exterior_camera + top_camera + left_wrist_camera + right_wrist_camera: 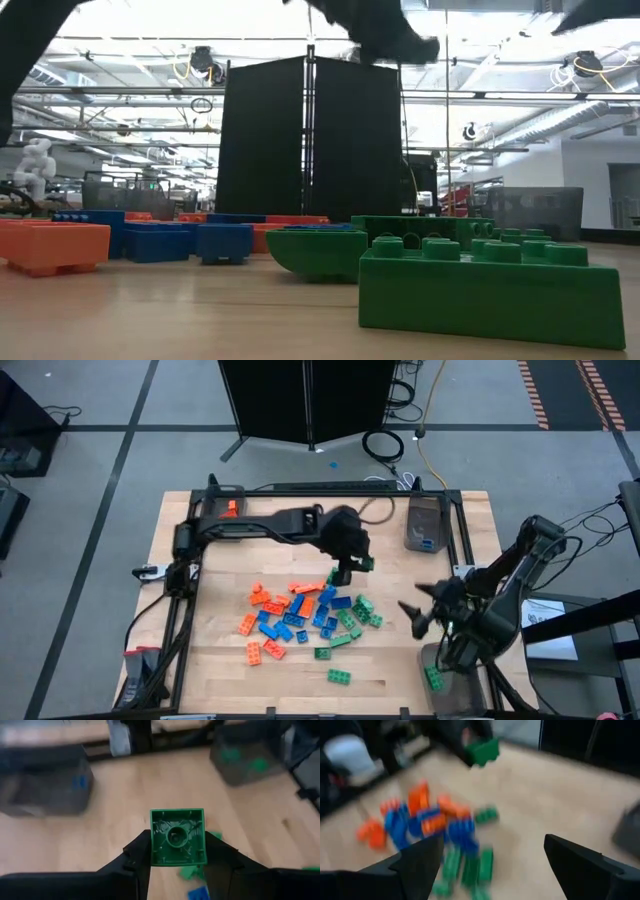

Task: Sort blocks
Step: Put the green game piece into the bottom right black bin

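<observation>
Left end effector (177,857) pinches a small green studded plastic brick (177,837); right end effector (492,857) hangs spread. Most orange, blue and green bricks (305,615) lie unsorted on the wooden bench (230,670).

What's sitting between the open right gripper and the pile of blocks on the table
Nothing: in the high view, bare wood separates the right gripper from the pile of blocks. The left gripper holds a green block above it.

Free: bare table (230,530) left of and behind pile | Blocked: centre, scattered blocks (300,615); far-right bin (425,525); near-right bin (440,680)
</observation>
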Robot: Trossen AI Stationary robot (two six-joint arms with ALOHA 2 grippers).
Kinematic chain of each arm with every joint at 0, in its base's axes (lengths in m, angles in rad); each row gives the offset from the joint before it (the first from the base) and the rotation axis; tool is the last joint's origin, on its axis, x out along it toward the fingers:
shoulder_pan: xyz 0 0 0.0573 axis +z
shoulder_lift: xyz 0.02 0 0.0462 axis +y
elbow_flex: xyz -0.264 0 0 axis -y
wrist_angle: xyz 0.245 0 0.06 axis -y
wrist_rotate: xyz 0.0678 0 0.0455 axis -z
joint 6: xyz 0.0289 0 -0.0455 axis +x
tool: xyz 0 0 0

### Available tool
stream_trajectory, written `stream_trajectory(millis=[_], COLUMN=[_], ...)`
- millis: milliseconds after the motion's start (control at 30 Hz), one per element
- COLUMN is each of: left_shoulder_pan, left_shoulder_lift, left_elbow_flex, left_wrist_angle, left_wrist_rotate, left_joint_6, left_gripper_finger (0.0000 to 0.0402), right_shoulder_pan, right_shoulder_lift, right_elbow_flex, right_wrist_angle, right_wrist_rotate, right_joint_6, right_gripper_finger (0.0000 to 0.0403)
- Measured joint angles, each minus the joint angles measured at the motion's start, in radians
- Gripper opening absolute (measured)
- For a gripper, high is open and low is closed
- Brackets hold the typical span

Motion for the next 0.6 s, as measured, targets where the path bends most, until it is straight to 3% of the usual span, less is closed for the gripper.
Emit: stream_trajectory(millis=[233, 367, 600], left_shoulder_pan=[-0.018, -0.041, -0.066], left_shoulder_lift=[-0.094, -0.097, -0.091], left_elbow_flex=[0.0, 0.0, -0.001], left_wrist_angle=[0.099, 0.125, 0.162], left_wrist_rotate=[0.022, -0.089, -0.259], left_joint_6=[-0.002, 0.058, 0.152], left_gripper_finger=[0.0126, 0.0126, 0.0126], right_shoulder_pan=[-0.106, -0.15, -0.225], right_shoulder_lift=[-0.139, -0.223, -0.325], right_elbow_flex=[0.0, 0.0, 0.0], right_wrist_angle=[0.15, 0.37, 0.717], right_wrist_rotate=[0.234, 0.283, 0.182], right_joint_6=[-0.197, -0.295, -0.594], right_gripper_finger=[0.0341, 0.0341, 0.0341])
